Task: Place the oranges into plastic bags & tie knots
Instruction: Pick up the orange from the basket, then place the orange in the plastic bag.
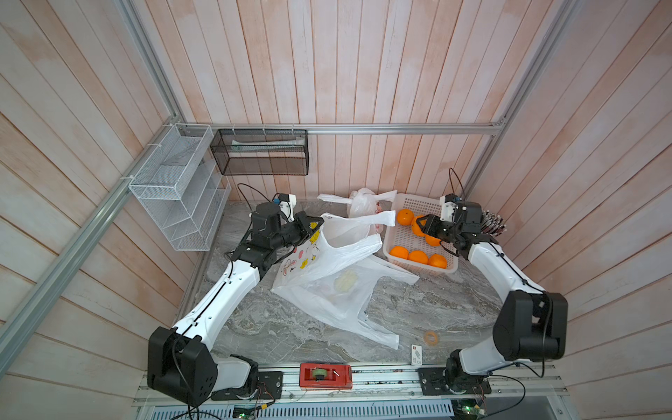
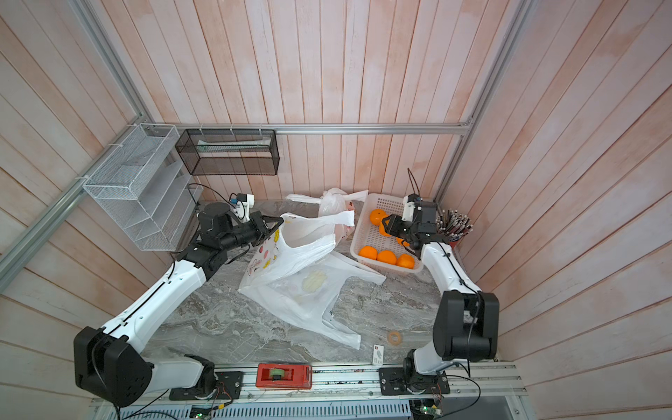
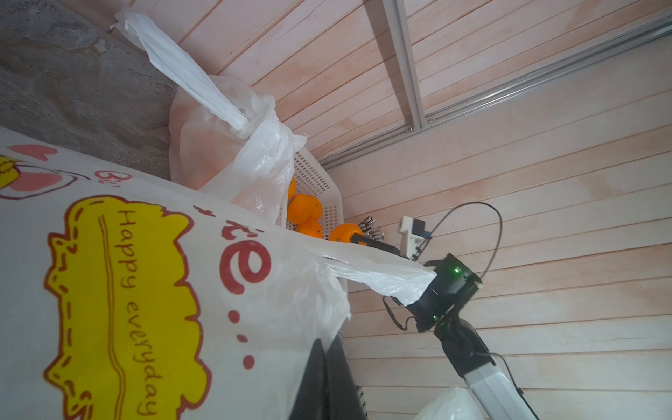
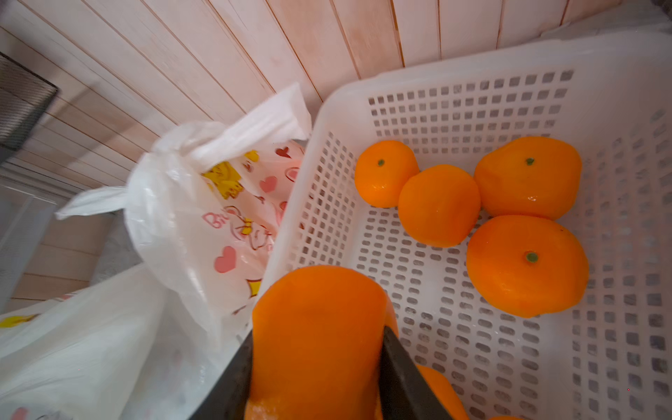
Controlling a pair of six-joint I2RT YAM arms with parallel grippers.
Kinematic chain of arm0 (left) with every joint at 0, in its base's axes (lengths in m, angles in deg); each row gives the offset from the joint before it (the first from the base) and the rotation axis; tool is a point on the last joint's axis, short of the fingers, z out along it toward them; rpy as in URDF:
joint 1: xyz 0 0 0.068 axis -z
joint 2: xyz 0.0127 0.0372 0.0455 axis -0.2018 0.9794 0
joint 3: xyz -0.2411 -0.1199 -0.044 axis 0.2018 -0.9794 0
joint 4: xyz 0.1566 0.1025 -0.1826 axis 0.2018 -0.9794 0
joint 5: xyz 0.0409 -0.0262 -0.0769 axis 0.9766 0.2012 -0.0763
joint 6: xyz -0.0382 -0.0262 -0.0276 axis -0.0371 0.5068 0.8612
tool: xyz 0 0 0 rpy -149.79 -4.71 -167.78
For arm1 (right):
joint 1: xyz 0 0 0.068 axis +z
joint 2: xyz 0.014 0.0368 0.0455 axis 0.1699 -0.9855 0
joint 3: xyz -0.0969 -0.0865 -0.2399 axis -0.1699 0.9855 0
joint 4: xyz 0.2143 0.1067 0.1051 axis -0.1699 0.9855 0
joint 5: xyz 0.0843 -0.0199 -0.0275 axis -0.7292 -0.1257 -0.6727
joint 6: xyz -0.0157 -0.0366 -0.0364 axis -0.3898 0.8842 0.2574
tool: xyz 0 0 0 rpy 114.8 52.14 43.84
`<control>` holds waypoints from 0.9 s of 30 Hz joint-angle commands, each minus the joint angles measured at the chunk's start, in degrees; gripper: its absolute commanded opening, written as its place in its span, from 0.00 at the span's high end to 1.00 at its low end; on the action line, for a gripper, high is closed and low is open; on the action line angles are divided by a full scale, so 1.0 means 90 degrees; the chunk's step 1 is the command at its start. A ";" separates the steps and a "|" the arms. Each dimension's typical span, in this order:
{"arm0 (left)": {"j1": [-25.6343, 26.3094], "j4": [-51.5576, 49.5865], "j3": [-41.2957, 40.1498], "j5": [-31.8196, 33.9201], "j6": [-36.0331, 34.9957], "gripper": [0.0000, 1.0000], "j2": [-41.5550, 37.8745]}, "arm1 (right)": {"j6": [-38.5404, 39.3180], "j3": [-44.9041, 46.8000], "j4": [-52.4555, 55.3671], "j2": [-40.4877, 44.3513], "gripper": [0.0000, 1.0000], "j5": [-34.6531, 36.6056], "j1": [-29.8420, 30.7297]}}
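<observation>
Clamping an orange (image 4: 316, 298) in the right gripper (image 4: 319, 336); to the left of the basket (image 4: 320, 189), pinching the bag (image 1: 342, 251) in the closed left gripper (image 1: 317, 223).

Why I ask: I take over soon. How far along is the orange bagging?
Done: one tied bag sits at the back, its knot closed. In hand: the left tool holds a second bag up by its rim while the right tool grips an orange over the basket. Left: several oranges in the basket, this bag's knot, and a third bag lying flat.
</observation>
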 commanded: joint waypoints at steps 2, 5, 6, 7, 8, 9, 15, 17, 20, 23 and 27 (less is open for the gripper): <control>0.0002 0.0282 -0.0059 -0.0142 0.0043 1.00 0.0093 | -0.0366 0.0813 -0.0216 0.1145 0.61 -0.0795 0.0011; 0.0003 0.0350 -0.0089 -0.0165 0.0091 1.00 0.0117 | -0.0605 0.1311 -0.0161 0.1907 0.62 -0.1264 0.0008; 0.0008 0.0383 -0.0117 -0.0183 0.0097 1.00 0.0134 | -0.0730 0.1460 -0.0170 0.2118 0.62 -0.1469 0.0011; 0.0004 0.0423 -0.0131 -0.0214 0.0115 1.00 0.0139 | -0.0882 0.1592 -0.0221 0.2276 0.62 -0.1661 0.0014; 0.0007 0.0447 -0.0141 -0.0221 0.0154 1.00 0.0144 | -0.1066 0.1777 -0.0353 0.2457 0.62 -0.1909 0.0040; 0.0005 0.0476 -0.0167 -0.0232 0.0155 1.00 0.0142 | -0.1271 0.1934 -0.0495 0.2604 0.63 -0.2113 0.0087; 0.0005 0.0543 -0.0234 -0.0316 0.0112 1.00 0.0113 | -0.1989 0.2265 -0.1477 0.2633 0.63 -0.2207 0.1195; 0.0009 0.0565 -0.0274 -0.0342 0.0133 1.00 0.0093 | -0.2066 0.2101 -0.1739 0.2356 0.63 -0.2010 0.1634; 0.0019 0.0606 -0.0316 -0.0376 0.0214 1.00 0.0093 | -0.2115 0.1709 -0.2159 0.1794 0.63 -0.1887 0.2315; 0.0029 0.0728 -0.0338 -0.0499 0.0323 1.00 0.0093 | -0.2154 0.1358 -0.2590 0.1172 0.63 -0.1597 0.2813; 0.0106 0.0915 -0.0312 -0.0653 0.0423 1.00 0.0068 | -0.1818 0.0575 -0.2683 0.0189 0.61 -0.1273 0.3225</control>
